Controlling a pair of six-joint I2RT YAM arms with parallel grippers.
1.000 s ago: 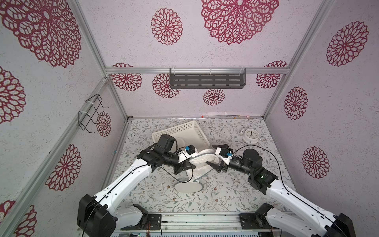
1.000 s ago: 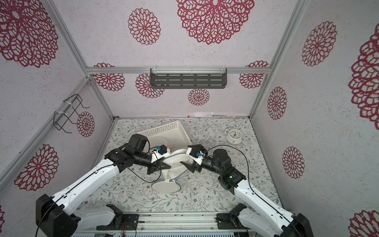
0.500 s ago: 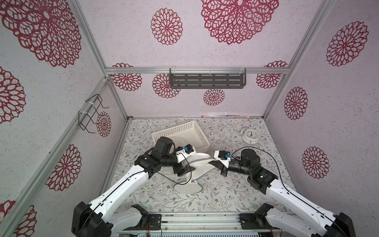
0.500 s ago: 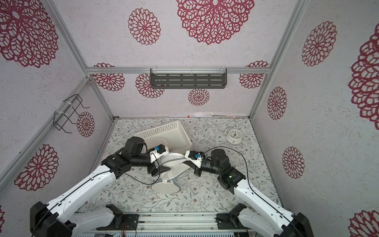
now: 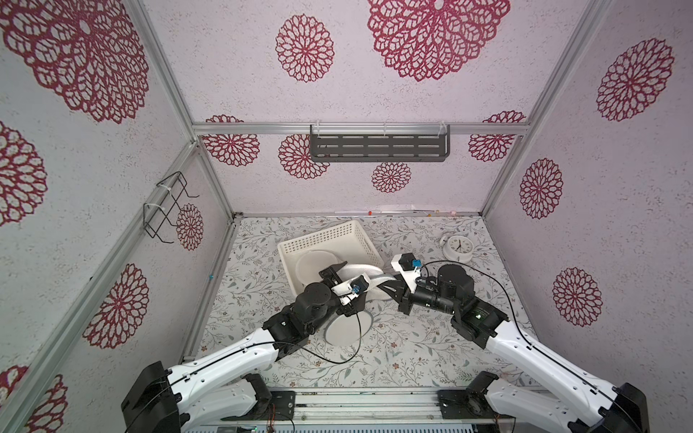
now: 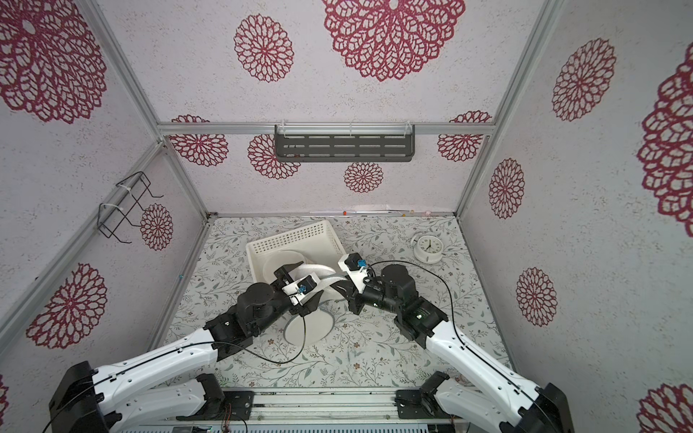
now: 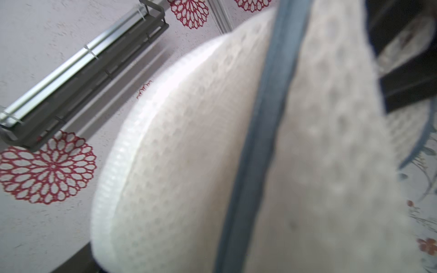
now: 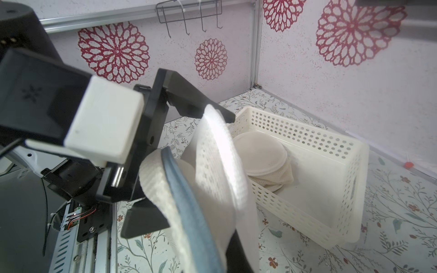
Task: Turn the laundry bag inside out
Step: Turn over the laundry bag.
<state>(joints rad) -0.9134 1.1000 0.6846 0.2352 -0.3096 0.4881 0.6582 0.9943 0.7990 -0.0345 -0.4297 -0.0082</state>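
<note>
Changed since a second ago: we are seeing the grip swap sides. The left gripper (image 5: pixel 348 286), pinched then, is now gaping, and the right gripper (image 5: pixel 386 291), open then, is now closed.
Left claw: it is standing as wide as it goes and gripping nothing. In the right wrist view its black fingers (image 8: pixel 189 104) are straddling the cloth loosely.
Right claw: it is pinching the laundry bag (image 5: pixel 375 281) at its edge, jaws together on the thin mesh.
Bag: it is hanging between the claws at the centre of both top views, over the near rim of the white perforated basket (image 5: pixel 326 240). Its grey-blue zipper (image 7: pixel 260 141) is running diagonally across the left wrist view.
Lower centre: a white round panel (image 5: pixel 347 330) is hanging above the table. We can tell that it belongs to the held bag.
Doing the step well: we are judging this a regrasp. The left claw should be reaching through the zipper mouth and taking the far inner mesh only. Meanwhile the right should be keeping the rim taut and clear of the basket.
Writing: we are finding no brand or label. The alarm clock (image 5: pixel 458 247), right of centre, is too small to read.
</note>
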